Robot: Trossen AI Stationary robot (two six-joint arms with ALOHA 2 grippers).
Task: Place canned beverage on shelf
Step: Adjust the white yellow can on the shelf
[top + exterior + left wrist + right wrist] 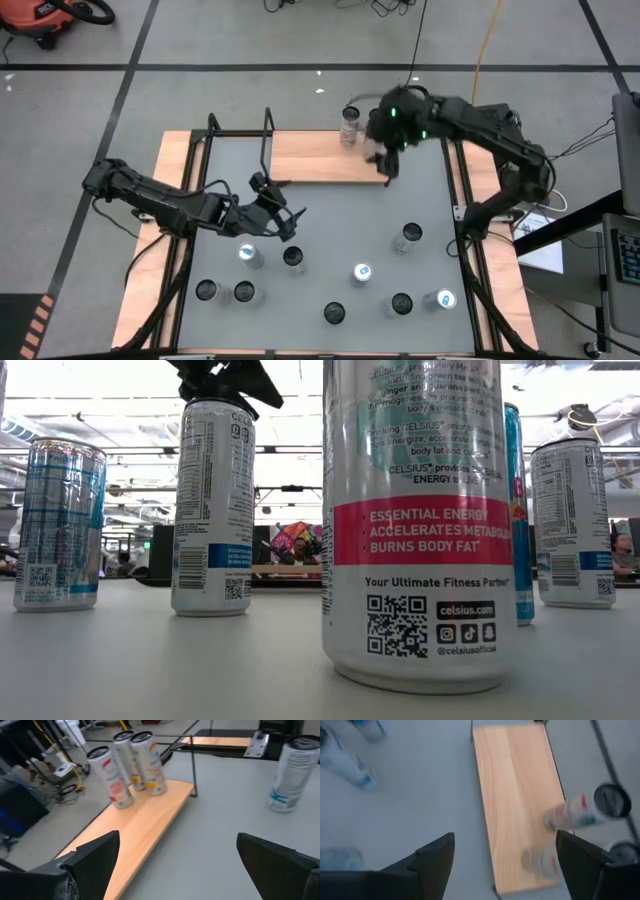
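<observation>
1. High view: the shelf (325, 157) lies at the far side of the surface (330, 240), with cans (349, 126) standing at its far right end. The right gripper (385, 160) hangs over the shelf just beside them; a careless swing could topple them. The left gripper (275, 215) hovers near a loose can (249, 255), one of several standing at the near side.
2. Low view: a tall can (418, 520) fills the foreground, and a gripper hangs just above another can (212, 508). A crooked descent would tip it into its neighbours.
3. Left wrist view: the left gripper's fingers (92, 860) spread wide, holding nothing. Three cans crowd one shelf end, leaving little room there.
4. Right wrist view: the right gripper's fingers (432, 857) stand apart and empty above the shelf board.
</observation>
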